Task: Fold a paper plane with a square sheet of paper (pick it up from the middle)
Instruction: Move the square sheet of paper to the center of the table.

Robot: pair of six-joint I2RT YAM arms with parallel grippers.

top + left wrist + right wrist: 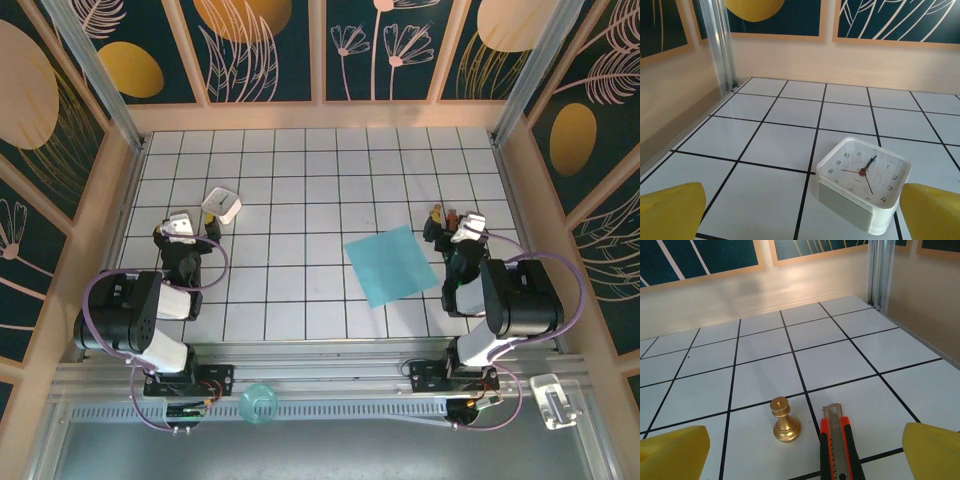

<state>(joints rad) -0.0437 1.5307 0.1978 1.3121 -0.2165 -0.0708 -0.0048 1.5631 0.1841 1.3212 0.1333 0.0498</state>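
Note:
The square sheet of paper (393, 264), light blue, lies flat and unfolded on the gridded table right of centre, turned a little off the grid. The paper plane is out of view. My right gripper (462, 228) hovers just right of the sheet's far right corner. In the right wrist view it (802, 460) is open, with its yellow fingertips (672, 452) wide apart and nothing between them. My left gripper (183, 226) sits at the far left, well away from the sheet. It (802, 220) is open too, its yellow fingertips (932, 212) at the frame's bottom corners.
A white square clock (865, 182) lies face up just ahead of the left gripper. A small golden chess piece (785, 421) and an orange-black utility knife (840, 450) lie in front of the right gripper. Walls enclose the table (300, 180) on three sides.

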